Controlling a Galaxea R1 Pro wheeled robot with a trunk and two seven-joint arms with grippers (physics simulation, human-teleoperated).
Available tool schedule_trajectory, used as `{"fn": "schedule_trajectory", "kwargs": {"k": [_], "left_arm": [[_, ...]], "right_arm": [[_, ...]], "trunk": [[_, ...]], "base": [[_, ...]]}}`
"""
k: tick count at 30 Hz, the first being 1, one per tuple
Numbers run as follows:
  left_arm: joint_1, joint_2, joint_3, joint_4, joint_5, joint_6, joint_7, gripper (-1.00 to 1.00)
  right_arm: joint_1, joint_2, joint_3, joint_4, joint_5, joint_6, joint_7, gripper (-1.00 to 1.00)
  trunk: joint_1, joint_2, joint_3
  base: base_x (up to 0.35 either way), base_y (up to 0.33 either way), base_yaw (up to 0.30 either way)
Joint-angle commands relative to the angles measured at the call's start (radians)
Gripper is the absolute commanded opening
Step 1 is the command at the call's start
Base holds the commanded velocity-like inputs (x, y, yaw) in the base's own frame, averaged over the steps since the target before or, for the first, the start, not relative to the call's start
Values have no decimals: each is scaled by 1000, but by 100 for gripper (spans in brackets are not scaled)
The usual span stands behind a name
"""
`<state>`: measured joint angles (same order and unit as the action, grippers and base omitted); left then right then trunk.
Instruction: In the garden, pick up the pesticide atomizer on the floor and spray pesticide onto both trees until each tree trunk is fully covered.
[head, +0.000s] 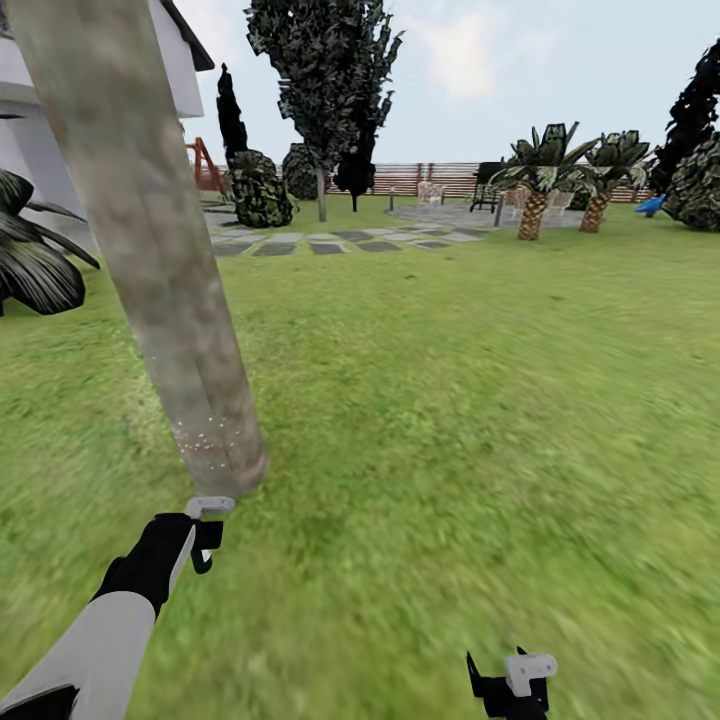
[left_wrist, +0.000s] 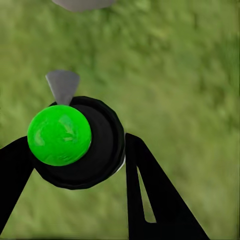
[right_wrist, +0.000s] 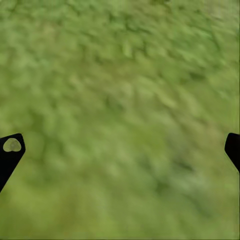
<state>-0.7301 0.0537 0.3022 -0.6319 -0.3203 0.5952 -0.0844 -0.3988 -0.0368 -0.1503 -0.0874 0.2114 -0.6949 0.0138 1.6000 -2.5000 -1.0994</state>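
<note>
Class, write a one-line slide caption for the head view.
Left gripper aims the pesticide atomizer at a speck-dusted tree trunk.

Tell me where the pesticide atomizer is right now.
The pesticide atomizer is clamped in the left gripper, low on the left of the head view, just short of the base of the thick tree trunk.

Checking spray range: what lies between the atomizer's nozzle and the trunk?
Head view: only a short strip of grass separates the atomizer from the trunk; pale pesticide specks dot its base.
</note>
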Motion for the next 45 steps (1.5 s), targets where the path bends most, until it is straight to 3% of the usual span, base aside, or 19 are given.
{"fn": "schedule_trajectory", "kwargs": {"k": [1, 25, 36, 37, 38, 40, 42, 44, 45], "left_arm": [[0, 0, 0, 0, 0, 0, 0, -100], [0, -2, -4, 0, 0, -3, 1, -100], [-11, -24, -8, 17, 1, -2, -14, -100], [-14, -27, -13, 17, 0, 1, -39, -100], [-41, -25, -50, 17, -3, 16, -123, -100], [-128, -16, -124, 10, -7, 139, -225, -100], [-190, -13, -159, 8, -8, 181, -239, -100], [-247, -7, -191, 7, -8, 271, -244, -100], [-269, 16, -199, 6, -8, 301, -262, -100]], "right_arm": [[0, 0, 0, 0, 0, 0, 0, 100], [0, 0, 0, 0, 0, 0, 0, 100], [0, -5, 0, -2, -1, -1, 0, 100], [0, -6, 0, -2, -1, -1, 0, 100], [0, -5, 0, -2, -1, 0, 0, 100], [0, -5, 0, -2, -1, 0, 0, 100], [0, -5, 0, -2, -1, 0, 0, 100], [0, -5, 0, -2, -1, 0, 0, 100], [0, -5, 0, -2, -1, 0, 0, 100]], "trunk": [[0, 0, 0], [0, 0, 0], [0, 0, 0], [0, 0, 0], [0, 0, 0], [0, 0, 0], [0, 0, 0], [0, 0, 0], [0, 0, 0]], "base": [[140, -272, 278], [166, -251, 278], [29, -39, 139], [0, 0, 0], [0, 0, 0], [0, 0, 0], [0, 0, 0], [0, 0, 0], [0, 0, 0]]}}
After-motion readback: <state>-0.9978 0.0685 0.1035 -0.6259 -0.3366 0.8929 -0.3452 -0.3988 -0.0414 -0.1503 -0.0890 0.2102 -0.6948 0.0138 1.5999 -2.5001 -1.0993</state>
